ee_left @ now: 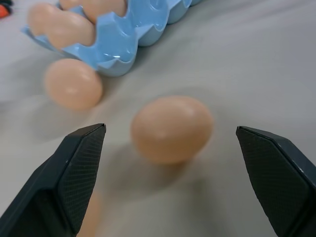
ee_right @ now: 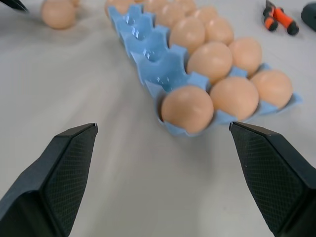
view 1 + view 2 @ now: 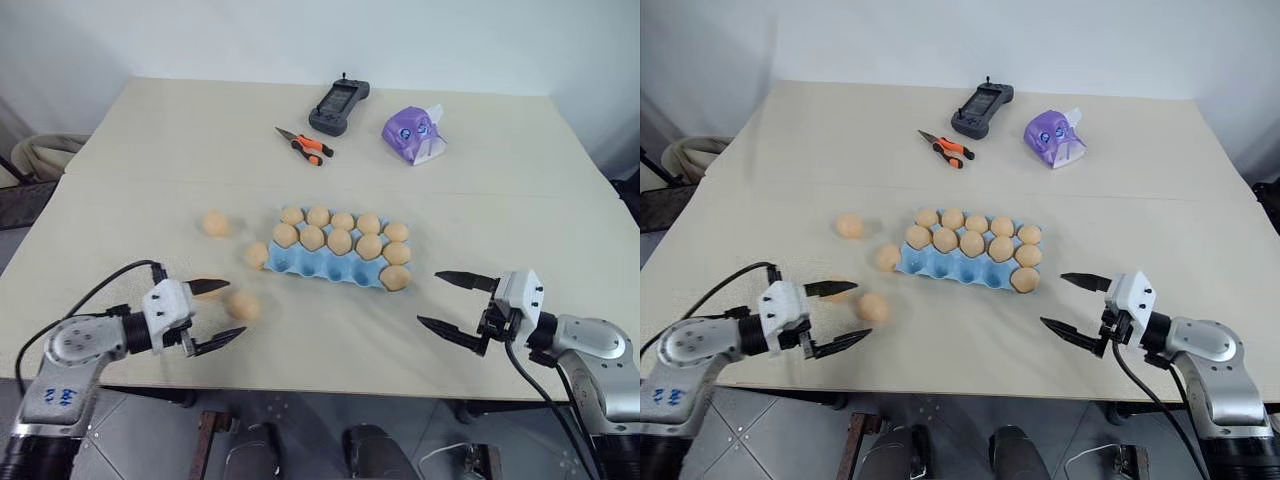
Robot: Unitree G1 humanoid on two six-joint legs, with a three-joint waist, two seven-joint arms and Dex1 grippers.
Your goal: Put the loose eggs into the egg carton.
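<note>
Four loose eggs lie on the beige table left of the egg carton (image 3: 306,262). One egg (image 3: 215,223) lies apart at the far left, and another (image 3: 256,255) rests against the carton's left end. The nearest egg (image 1: 172,128) sits just ahead of my left gripper (image 3: 233,309), which is open with a finger on either side of it and not touching it. The light blue carton holds several eggs in its back two rows and one egg (image 2: 187,108) at the right end of the front row. My right gripper (image 3: 429,298) stands open near the carton's right front corner, holding nothing.
At the back of the table lie orange-handled pliers (image 3: 303,145), a black handheld controller (image 3: 338,107) and a purple tissue pack (image 3: 413,133). The table's front edge (image 3: 330,384) runs just below both grippers.
</note>
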